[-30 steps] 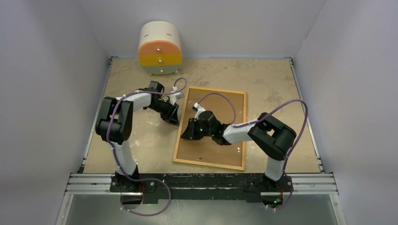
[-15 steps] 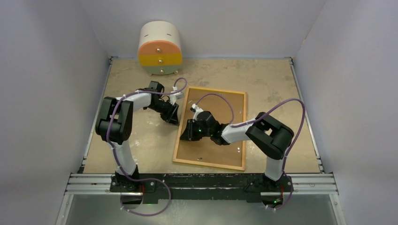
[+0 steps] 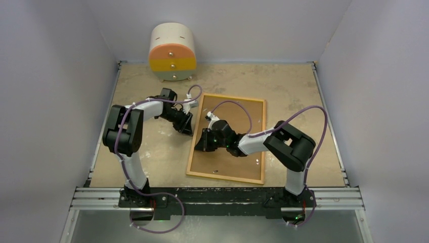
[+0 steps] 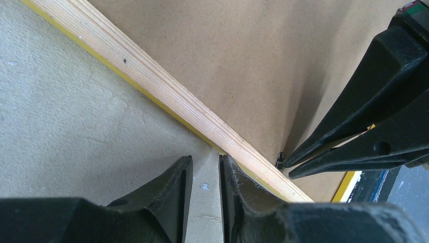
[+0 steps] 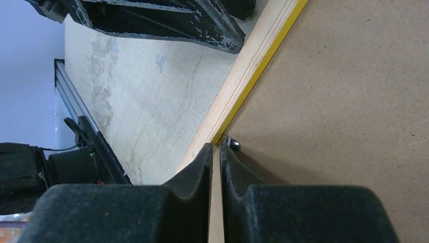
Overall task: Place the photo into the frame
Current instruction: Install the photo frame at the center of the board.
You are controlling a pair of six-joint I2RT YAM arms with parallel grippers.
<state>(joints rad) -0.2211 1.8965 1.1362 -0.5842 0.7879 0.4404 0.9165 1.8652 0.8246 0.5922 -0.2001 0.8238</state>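
Since one second ago the right arm (image 3: 253, 142) has slid a little toward the left rail of the frame (image 3: 225, 177), and the right jaws have narrowed; the left arm (image 3: 152, 107) has stayed where it was. The frame lies flat on the desk (image 3: 152, 152) with its light wooden back up and a thin yellow edge showing along the rail. A brown backing sheet (image 3: 227, 163) sits inside it. The right jaws are low over the inner side of the left rail, about halfway along it. They are almost closed, with only a thin slit between the fingertips (image 5: 202, 154). The tips meet at a small metal tab (image 5: 233, 145) where the backing sheet touches the rail; I cannot tell if they pinch this tab. The left jaws are on the outer side of the same rail, just beside it, over bare desk. Their fingertips (image 4: 183, 169) stand a narrow gap apart and hold nothing. The two pairs of jaws are near each other, with the rail between them.
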